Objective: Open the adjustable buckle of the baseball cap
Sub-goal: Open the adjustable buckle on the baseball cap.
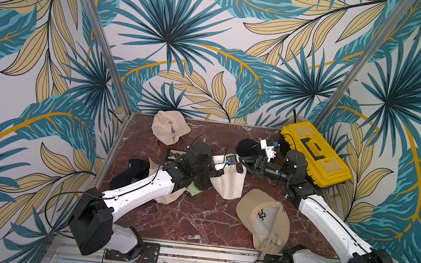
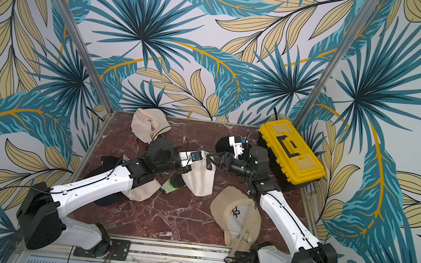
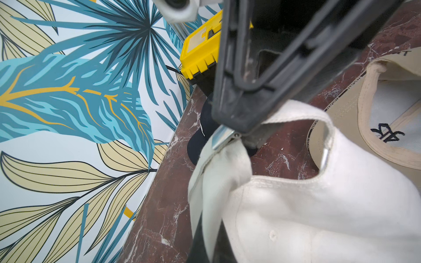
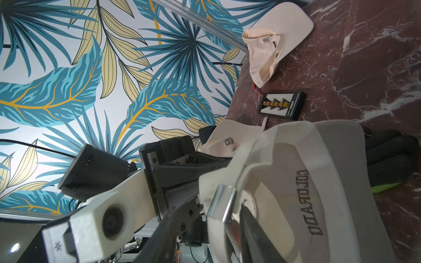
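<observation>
Marble table (image 1: 195,216): our left gripper (image 1: 222,169) pinches the cap (image 1: 227,184) by its strap (image 3: 200,182); right gripper (image 1: 242,164), narrow around the buckle (image 4: 219,202), may slip off smooth metal.

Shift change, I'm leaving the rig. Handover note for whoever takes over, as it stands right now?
Grippers: left gripper is shut on the strap of the white cap, right beside the silver buckle, holding the cap up by it. The right gripper is at the buckle with a jaw on either side; I can't tell whether it grips.
Done: cap picked up, buckle presented to the right arm.
Left: strap looks threaded and the buckle is not open. Clamp it and work it loose.
</observation>
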